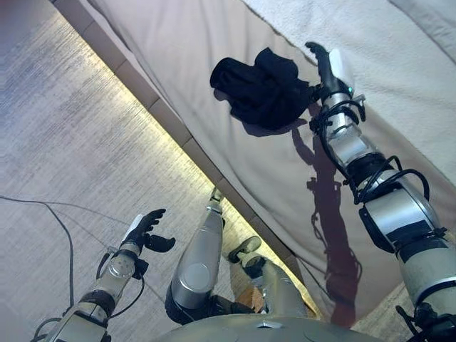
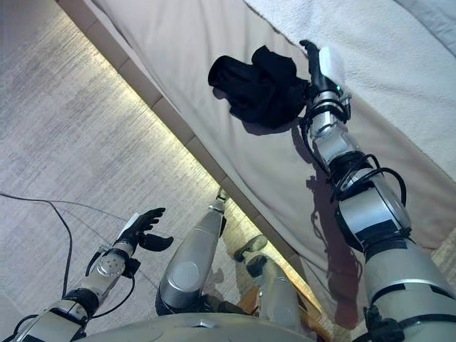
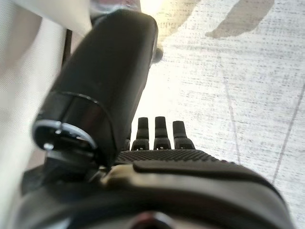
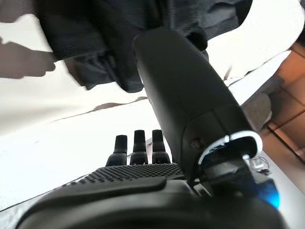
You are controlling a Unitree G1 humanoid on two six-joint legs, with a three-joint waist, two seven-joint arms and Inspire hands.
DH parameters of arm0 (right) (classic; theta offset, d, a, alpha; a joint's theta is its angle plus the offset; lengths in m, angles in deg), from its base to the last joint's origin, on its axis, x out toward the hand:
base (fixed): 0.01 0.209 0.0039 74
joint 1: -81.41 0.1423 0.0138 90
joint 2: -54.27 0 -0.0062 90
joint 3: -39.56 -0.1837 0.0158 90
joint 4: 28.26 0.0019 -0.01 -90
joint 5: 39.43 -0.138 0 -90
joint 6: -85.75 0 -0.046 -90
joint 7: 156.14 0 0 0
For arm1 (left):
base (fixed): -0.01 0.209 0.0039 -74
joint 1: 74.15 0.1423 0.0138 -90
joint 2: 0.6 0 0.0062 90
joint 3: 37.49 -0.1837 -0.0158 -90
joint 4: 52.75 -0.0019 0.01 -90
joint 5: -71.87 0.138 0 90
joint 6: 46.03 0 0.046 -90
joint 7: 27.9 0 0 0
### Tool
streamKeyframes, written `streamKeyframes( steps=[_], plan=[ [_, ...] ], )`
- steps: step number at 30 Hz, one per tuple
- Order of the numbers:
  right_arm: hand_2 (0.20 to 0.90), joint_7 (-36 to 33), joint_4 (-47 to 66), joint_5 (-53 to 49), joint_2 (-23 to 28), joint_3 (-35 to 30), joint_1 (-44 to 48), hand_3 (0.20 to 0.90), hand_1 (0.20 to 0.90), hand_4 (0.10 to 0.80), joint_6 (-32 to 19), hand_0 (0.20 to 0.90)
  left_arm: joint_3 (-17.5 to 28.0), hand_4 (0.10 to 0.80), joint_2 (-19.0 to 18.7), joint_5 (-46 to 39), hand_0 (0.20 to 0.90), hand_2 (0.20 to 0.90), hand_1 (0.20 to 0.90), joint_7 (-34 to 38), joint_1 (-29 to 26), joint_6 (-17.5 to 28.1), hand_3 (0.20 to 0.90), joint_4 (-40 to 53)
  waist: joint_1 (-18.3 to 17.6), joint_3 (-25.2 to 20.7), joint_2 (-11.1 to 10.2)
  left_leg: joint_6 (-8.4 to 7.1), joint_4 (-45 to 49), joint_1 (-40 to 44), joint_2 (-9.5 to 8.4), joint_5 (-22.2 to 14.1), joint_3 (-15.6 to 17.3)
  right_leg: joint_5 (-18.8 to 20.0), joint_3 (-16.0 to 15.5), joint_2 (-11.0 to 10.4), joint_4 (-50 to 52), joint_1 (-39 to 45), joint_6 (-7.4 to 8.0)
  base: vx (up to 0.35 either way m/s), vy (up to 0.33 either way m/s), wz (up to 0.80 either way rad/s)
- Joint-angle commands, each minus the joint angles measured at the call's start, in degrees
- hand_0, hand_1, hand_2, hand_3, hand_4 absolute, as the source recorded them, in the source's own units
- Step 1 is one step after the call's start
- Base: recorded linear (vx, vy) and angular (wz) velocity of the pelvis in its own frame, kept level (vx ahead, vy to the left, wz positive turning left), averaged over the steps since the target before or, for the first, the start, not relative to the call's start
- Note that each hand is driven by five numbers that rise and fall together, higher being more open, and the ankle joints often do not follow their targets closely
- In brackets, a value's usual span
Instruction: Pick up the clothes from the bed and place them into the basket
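Your right hand sits beside the black garment on the bed, fingers straight, gripping nothing; closing now may miss the cloth.

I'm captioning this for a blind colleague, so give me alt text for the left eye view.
The right hand reaches across a beige bed and touches the edge of a bunched black garment. The left hand hangs open over the pale floor beside the bed. No basket shows.
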Motion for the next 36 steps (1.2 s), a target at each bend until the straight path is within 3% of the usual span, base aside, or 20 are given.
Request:
streamKeyframes(
  steps=[1,7,10,13,14,15,16,23,27,35,36],
  plan=[
    [0.9,-2.38,2.04,-3.77,5.57,2.22,3.63,0.9,0.9,0.8,-0.93,0.9,-1.6,0.8,-3.09,-3.88,0.9,0.9,0.9,0.83,5.6,2.92,0.9,3.14,0.43,-2.23,2.17,2.39,8.45,-6.65,0.3,-4.78,0.84,6.99,4.22,-1.72,4.62,-7.72,-0.3,-0.025,0.126,0.09],
    [0.9,11.02,-1.69,-15.1,5.54,2.27,7.71,0.9,0.9,0.8,-2.9,0.9,-1.04,0.8,-3.88,-8.12,0.9,0.9,0.9,0.44,4.89,2.08,0.9,7.2,0.55,-0.25,4.27,3.86,12.73,-11.59,-1.25,-6.33,0.87,5.97,6.22,-4.82,10.63,-15.94,0.18,-0.024,0.085,-0.01],
    [0.9,18.46,-1.93,-20.37,5.71,2.64,7.55,0.9,0.9,0.8,-2.88,0.9,-1.13,0.8,-4.03,-8.45,0.9,0.9,0.9,0.74,5.07,1.93,0.9,8.07,0.28,-0.11,4.68,3.91,13.69,-13.0,-1.53,-6.57,0.92,5.69,6.89,-5.23,12.12,-17.82,0.32,0.0,0.054,-0.07],
    [0.9,21.19,-2.15,-24.27,5.53,2.12,6.95,0.9,0.9,0.8,-3.23,0.9,-0.59,0.8,-4.06,-9.01,0.9,0.9,0.9,1.11,5.26,0.85,0.9,9.3,0.37,-0.1,4.94,3.93,13.21,-13.12,-1.68,-6.42,0.93,5.55,7.06,-5.5,12.23,-18.24,0.48,0.016,0.014,0.03],
    [0.806,22.22,-2.48,-24.97,5.28,1.44,6.65,0.79,0.806,0.69,-3.23,0.806,-0.54,0.8,-4.73,-9.04,0.9,0.9,0.9,0.56,5.26,0.63,0.9,9.67,0.29,-0.1,4.75,3.63,12.43,-12.8,-1.58,-6.13,0.66,5.88,6.99,-5.1,11.28,-17.8,0.69,0.011,-0.021,0.07],
    [0.806,22.31,-2.53,-25.02,5.24,1.38,6.56,0.79,0.806,0.69,-3.26,0.806,-0.54,0.8,-4.85,-8.96,0.9,0.9,0.9,0.5,5.35,0.68,0.9,9.79,0.28,-0.1,4.71,3.6,12.18,-12.63,-1.55,-6.03,0.62,5.95,6.97,-4.98,11.01,-17.6,0.72,0.01,-0.038,0.31],
    [0.3,22.01,-2.73,-24.55,5.28,1.2,5.98,0.2,0.3,0.1,-3.62,0.3,-0.64,0.8,-5.18,-8.61,0.9,0.9,0.9,0.6,5.67,0.54,0.9,10.35,0.21,-0.1,4.44,3.42,11.03,-11.88,-1.33,-5.67,0.61,6.3,6.91,-4.49,9.6,-16.57,0.94,0.013,-0.05,0.46],
    [0.3,14.17,-5.11,-27.22,6.46,-2.74,5.78,0.2,0.3,0.1,-4.53,0.3,-0.53,0.8,-6.27,-8.35,0.9,0.9,0.9,1.8,5.3,1.85,0.9,9.93,-0.34,-0.09,2.93,2.82,7.79,-8.33,-0.6,-5.67,0.45,8.83,5.9,-2.97,2.93,-11.08,1.76,0.007,-0.084,0.07],
    [0.3,10.41,-5.33,-34.15,7.08,-9.1,5.53,0.2,0.3,0.1,-7.69,0.3,-1.53,0.8,-6.19,-7.71,0.9,0.9,0.9,2.93,4.95,2.52,0.9,10.31,-1.06,-0.12,2.21,2.62,5.4,-4.64,-0.16,-6.11,1.05,9.75,6.41,-2.22,-1.03,-6.91,2.29,-0.013,-0.075,0.03],
    [0.3,17.43,0.64,-56.85,5.69,-20.52,0.33,0.2,0.3,0.1,-14.96,0.3,-2.74,0.8,-3.69,-5.15,0.9,0.9,0.9,5.91,5.75,3.12,0.9,7.35,-3.06,-3.0,1.26,1.81,0.79,1.68,0.61,-6.35,2.91,9.89,7.26,-0.44,-7.71,0.27,2.52,-0.016,-0.037,-0.09],
    [0.3,20.31,3.2,-60.14,4.86,-23.33,-2.0,0.2,0.3,0.1,-15.93,0.3,-3.23,0.8,-2.6,-3.87,0.9,0.9,0.9,6.89,6.27,4.02,0.9,5.6,-3.57,-4.02,1.28,1.84,-1.2,3.07,0.92,-4.35,3.84,10.99,6.52,-0.04,-9.58,1.93,2.03,-0.071,0.006,-0.11]
  ],
)
